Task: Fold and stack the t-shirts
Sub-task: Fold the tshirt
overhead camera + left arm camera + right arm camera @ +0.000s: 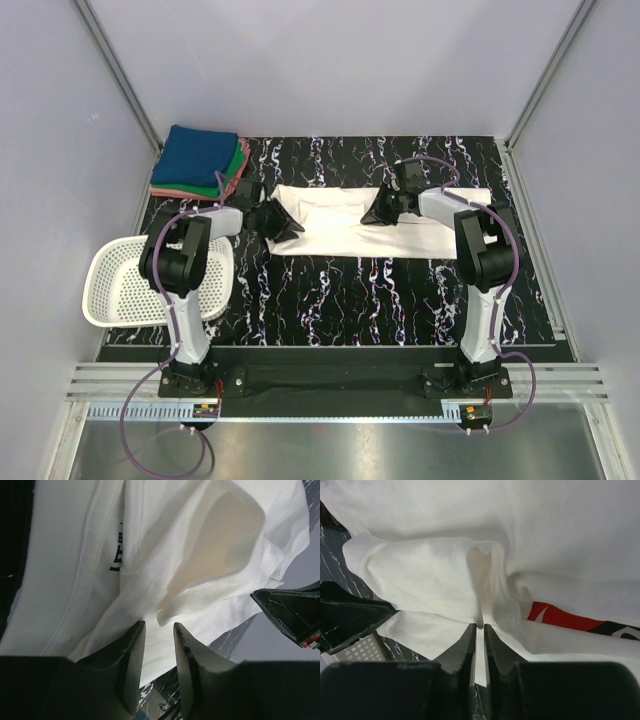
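A white t-shirt point(330, 222) lies spread across the middle of the table, bunched at its left end. My left gripper point(283, 225) is at that left end. In the left wrist view it point(159, 624) stands open, with a fold of the white cloth point(200, 555) just past its fingertips. My right gripper point(375, 213) sits over the shirt's middle. In the right wrist view it point(480, 626) is shut on a raised pinch of the white cloth point(440, 575), with the red chest print point(560, 619) showing just to its right. Folded blue, green and pink shirts point(200, 158) are stacked at the back left.
A white mesh basket point(125, 285) stands at the table's left edge beside the left arm. The table is black marble-patterned point(380, 290). Grey walls with metal rails close it in on three sides.
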Motion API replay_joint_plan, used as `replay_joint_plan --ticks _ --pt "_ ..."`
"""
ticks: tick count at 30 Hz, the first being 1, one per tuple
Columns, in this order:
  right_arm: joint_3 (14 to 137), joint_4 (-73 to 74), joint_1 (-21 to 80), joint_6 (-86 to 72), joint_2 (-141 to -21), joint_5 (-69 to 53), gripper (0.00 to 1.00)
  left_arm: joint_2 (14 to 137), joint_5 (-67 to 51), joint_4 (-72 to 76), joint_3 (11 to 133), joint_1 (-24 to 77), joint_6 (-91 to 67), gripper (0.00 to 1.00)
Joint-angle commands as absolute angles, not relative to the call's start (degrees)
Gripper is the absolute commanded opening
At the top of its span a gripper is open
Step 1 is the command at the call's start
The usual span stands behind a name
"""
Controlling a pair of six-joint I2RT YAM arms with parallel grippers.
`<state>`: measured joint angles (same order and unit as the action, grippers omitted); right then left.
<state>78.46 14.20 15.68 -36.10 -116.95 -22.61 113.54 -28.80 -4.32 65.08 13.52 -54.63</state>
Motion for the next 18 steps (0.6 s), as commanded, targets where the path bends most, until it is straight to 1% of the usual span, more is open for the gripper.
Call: replay_joint_plan --ticks 1,3,4,5,8,11,12,14,18 --pt "79.2 16.1 15.5 -33.3 -113.3 -23.5 0.18 108.5 -24.4 -6.6 67.9 13.6 -49.7 0.39" --pt "79.5 17.7 15.5 -32.7 -112.1 -23.1 0.22 108.4 -21.4 -11.3 72.8 13.6 -45.1 0.43" --pt "80.0 18.5 15.5 -32.4 -111.7 -22.8 0.27 108.6 -21.3 -12.1 74.4 13.6 -43.5 0.44" --pt "80.6 19.2 15.5 -32.2 -111.0 -22.6 0.3 109.2 -21.6 -13.4 78.3 13.7 -39.9 0.46" --pt "81.5 20.0 15.5 -31.5 -110.2 -22.9 0.34 112.8 -22.0 -19.1 87.1 13.7 -33.2 0.47" --pt "84.3 20.9 15.5 -29.9 -112.0 -23.3 0.39 117.4 -20.5 -25.5 93.0 14.0 -29.6 0.48" --pt "85.2 22.0 15.5 -29.1 -112.8 -23.1 0.4 118.6 -19.3 -26.4 95.7 14.0 -28.1 0.48" --pt "87.5 22.3 15.5 -28.5 -113.9 -22.9 0.41 120.5 -19.1 -27.4 97.0 14.0 -27.2 0.49" --pt "90.7 22.1 15.5 -26.3 -117.0 -22.9 0.43 123.1 -22.7 -27.7 99.0 14.0 -25.8 0.5"
